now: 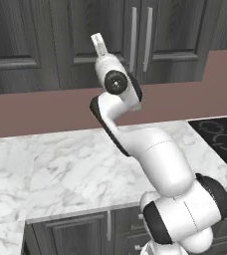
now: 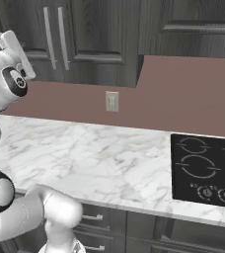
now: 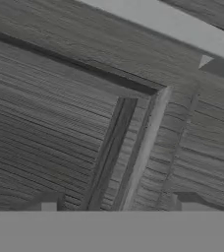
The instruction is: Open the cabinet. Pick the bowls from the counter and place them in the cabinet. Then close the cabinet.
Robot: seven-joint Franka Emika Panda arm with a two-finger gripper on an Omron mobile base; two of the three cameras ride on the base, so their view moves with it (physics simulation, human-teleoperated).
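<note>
Left base view: the cabinet [image 1: 110, 40] spans twelve o'clock with both doors shut and its two bar handles [image 1: 133, 39] upright. The gripper [image 1: 98, 42] points up at the left door.

Right base view: counter [image 2: 99, 153] at centre, cabinet at eleven o'clock.

Hand view: a handle [image 3: 173, 24] crosses one o'clock. The fingertips [image 3: 47, 202] stand well apart, holding nothing.

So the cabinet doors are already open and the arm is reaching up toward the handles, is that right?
Not quite. The cabinet doors are shut, both lying flush, with the two silver handles side by side at the centre, as the left base view shows. The rest holds: the arm is raised, with the hand near the left door.
</note>
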